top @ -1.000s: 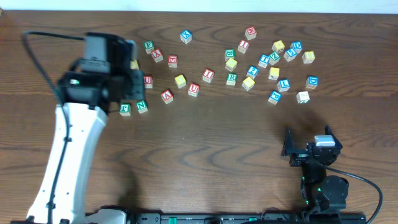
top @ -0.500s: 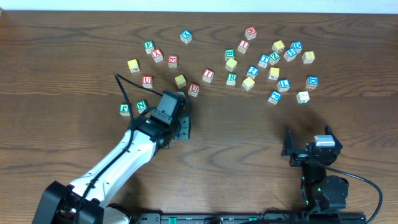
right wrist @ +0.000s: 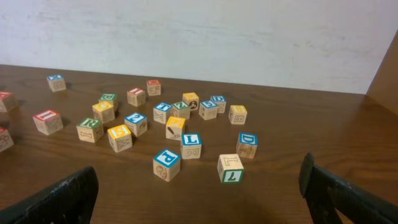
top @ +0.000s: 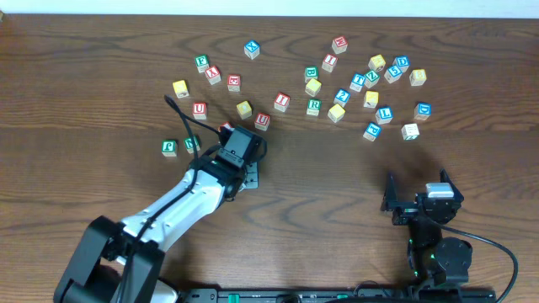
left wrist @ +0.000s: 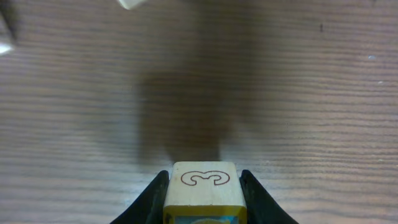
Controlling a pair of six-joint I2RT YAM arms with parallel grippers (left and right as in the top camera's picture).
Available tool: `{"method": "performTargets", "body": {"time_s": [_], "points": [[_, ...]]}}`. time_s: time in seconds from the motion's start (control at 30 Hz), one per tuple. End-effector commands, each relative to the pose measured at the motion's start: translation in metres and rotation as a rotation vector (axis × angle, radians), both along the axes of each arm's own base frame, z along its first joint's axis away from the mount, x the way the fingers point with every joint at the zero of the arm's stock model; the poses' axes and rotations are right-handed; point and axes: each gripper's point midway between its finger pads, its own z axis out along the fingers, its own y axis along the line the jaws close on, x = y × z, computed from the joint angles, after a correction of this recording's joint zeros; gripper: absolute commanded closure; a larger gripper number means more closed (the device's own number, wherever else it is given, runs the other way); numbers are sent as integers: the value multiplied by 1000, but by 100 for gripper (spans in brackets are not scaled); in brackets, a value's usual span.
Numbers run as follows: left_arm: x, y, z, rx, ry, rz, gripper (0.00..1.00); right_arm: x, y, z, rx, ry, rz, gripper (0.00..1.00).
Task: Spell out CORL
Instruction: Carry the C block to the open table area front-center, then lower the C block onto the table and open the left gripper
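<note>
My left gripper [left wrist: 202, 182] is shut on a small wooden cube [left wrist: 203, 186] with a yellow-rimmed face and an outlined letter on its plain top side. It hovers low over bare wood. In the overhead view this gripper [top: 249, 177] sits just in front of the block cluster, and the held cube is hidden under it. The green R cube [top: 313, 106] and the blue L cube [top: 385, 114] lie in the scatter at the back. The L cube [right wrist: 191, 144] also shows in the right wrist view. My right gripper [top: 417, 194] stands open and empty at the front right.
Several lettered cubes are scattered across the far half of the table [top: 337, 185]. Green F [top: 169, 147] and N [top: 192, 143] cubes lie left of my left arm. A blue P cube [right wrist: 166, 163] and a green 7 cube [right wrist: 230, 168] lie nearest the right gripper [right wrist: 199, 199].
My left arm has swung from the back left to the middle of the table, then shifted slightly further right. The right arm has not moved.
</note>
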Motion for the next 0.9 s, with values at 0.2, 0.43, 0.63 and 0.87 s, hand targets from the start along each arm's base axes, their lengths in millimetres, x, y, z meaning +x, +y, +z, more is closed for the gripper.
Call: {"method": "performTargets", "body": {"time_s": [0.2,0.43,0.63,0.87], "points": [[4,-10,-2,7,-37,-7,87,0,-3,0,12,-2,-15,1],[7,-6,-5,41,-46,-20,87,0,-3,0,12,-2,-15,1],[5,-5,-17,61,-14,-34,87,0,-3,0,12,-2,-15,1],[4,-9,-12,48,-12,-54,87,0,-3,0,12,-2,-15,1]]}}
